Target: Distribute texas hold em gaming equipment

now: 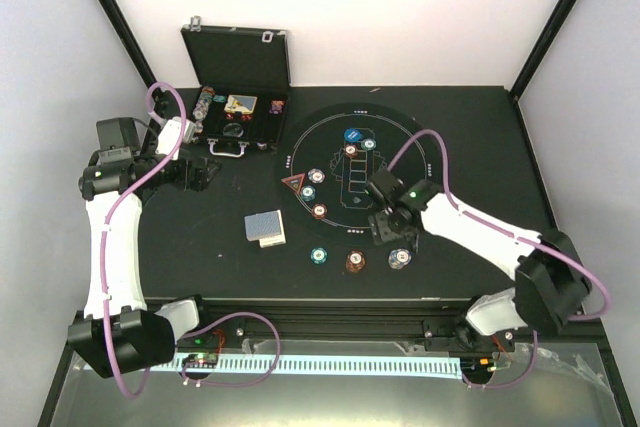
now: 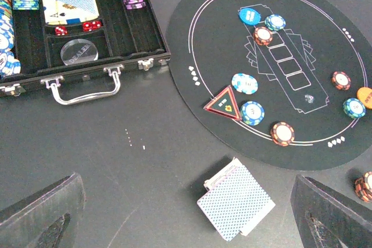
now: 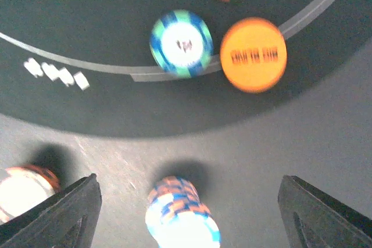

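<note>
A blue-backed card deck (image 1: 265, 228) lies left of the round mat; in the left wrist view the deck (image 2: 235, 201) sits between and beyond the fingers. My left gripper (image 1: 190, 173) (image 2: 186, 225) is open and empty, hovering near the case. My right gripper (image 1: 393, 234) (image 3: 189, 207) is open, its fingers either side of a blue, orange and white chip stack (image 1: 400, 259) (image 3: 181, 216), not touching it. Beyond it a teal chip (image 3: 181, 43) and an orange disc (image 3: 253, 54) lie on the mat's edge. A red triangle marker (image 1: 292, 185) (image 2: 223, 103), a blue disc (image 1: 353, 134) (image 2: 250, 15) and several chips lie on the mat.
The open black case (image 1: 237, 57) (image 2: 154, 45) with chips, cards and dice stands at the back left. The round black mat (image 1: 330, 162) (image 2: 209, 56) covers the middle. A red-brown stack (image 1: 356, 261) (image 3: 20, 187) and a teal stack (image 1: 318, 255) stand just off its front edge.
</note>
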You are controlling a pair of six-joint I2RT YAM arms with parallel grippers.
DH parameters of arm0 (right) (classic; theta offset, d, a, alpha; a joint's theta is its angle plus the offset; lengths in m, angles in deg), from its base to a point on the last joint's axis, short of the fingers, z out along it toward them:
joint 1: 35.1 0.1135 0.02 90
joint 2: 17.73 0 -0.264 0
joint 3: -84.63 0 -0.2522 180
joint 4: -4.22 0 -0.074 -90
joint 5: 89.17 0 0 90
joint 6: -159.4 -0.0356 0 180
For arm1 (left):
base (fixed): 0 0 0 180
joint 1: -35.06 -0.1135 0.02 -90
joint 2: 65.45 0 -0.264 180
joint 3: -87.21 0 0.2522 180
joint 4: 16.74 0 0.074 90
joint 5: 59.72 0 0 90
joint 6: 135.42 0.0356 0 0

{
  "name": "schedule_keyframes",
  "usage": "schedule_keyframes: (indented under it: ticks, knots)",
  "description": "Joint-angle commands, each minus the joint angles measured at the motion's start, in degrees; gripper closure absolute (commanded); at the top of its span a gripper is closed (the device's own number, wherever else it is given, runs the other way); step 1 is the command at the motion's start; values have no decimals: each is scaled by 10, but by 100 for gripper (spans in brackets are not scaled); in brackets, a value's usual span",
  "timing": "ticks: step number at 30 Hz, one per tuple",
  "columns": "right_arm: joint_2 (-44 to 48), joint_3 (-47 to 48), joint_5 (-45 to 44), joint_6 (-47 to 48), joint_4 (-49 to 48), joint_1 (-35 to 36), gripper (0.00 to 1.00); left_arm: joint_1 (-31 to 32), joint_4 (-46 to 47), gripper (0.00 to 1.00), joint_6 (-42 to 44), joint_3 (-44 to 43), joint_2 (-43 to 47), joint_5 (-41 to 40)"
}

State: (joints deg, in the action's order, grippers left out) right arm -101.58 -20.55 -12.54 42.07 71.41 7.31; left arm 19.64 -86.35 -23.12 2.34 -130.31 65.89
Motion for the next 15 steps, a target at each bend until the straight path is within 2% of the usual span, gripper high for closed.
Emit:
schedule_keyframes:
  ticks: [1, 4, 9, 15]
  knots:
    - [68, -84, 0, -63, -13, 6, 14, -4, 9, 1, -2, 1, 0, 10]
    - [89, -109, 4, -76, -20, 14, 13, -3, 10, 1, -2, 3, -1, 13]
    - [66, -117, 16, -86, -21, 17, 12, -4, 6, 1, 0, 3, 2, 10]
    - [55, -154, 24, -108, -47, 16, 17, -4, 5, 1, 5, 5, 3, 5]
